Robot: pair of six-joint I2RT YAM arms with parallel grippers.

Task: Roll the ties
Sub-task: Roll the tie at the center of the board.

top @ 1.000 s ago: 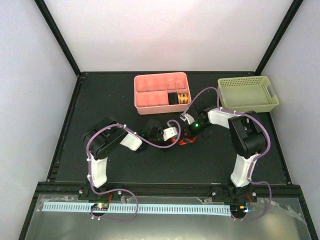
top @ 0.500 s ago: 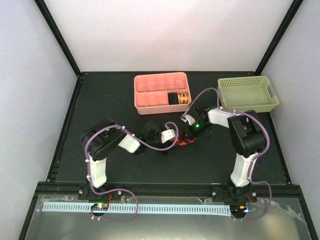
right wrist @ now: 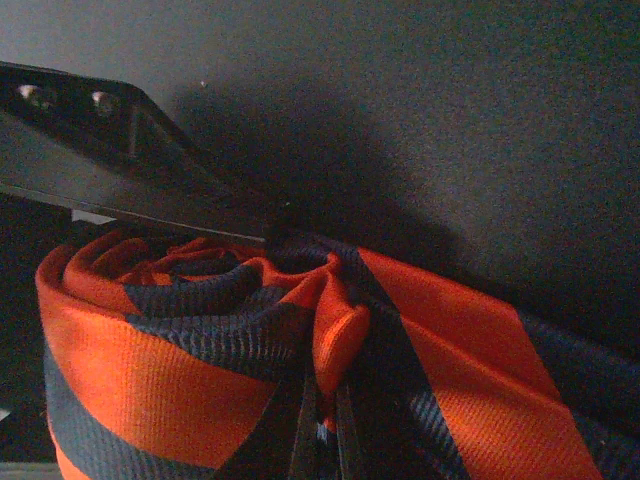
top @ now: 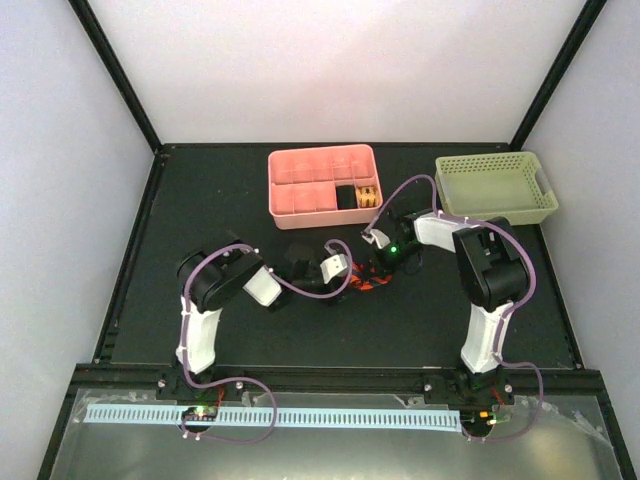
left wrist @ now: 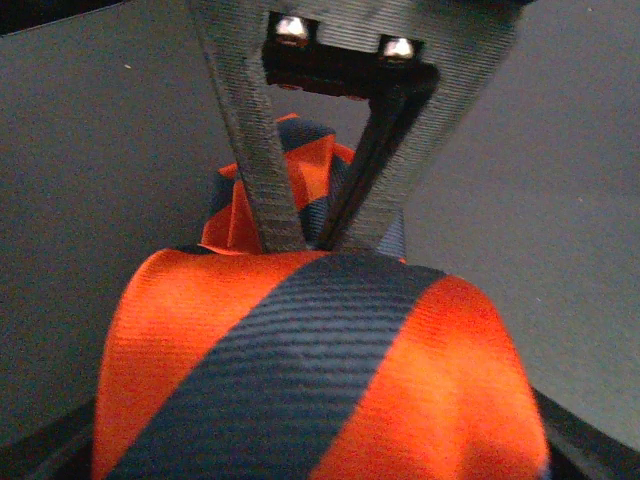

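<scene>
Your left pincer (left wrist: 305, 235) and right pincer (right wrist: 322, 420) both look clamped on the necktie (left wrist: 300, 360), part-rolled between them above the tabletop (left wrist: 90, 150); it looks soft and slippery, so hold the coil's core.

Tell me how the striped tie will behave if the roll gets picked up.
The necktie is probably floppy: its coiled layers buckle and crease unevenly in the right wrist view. Its sheen suggests slick fabric, so the loose roll may well slide open unless pinched. It looks light, draping softly over in the left wrist view.
</scene>
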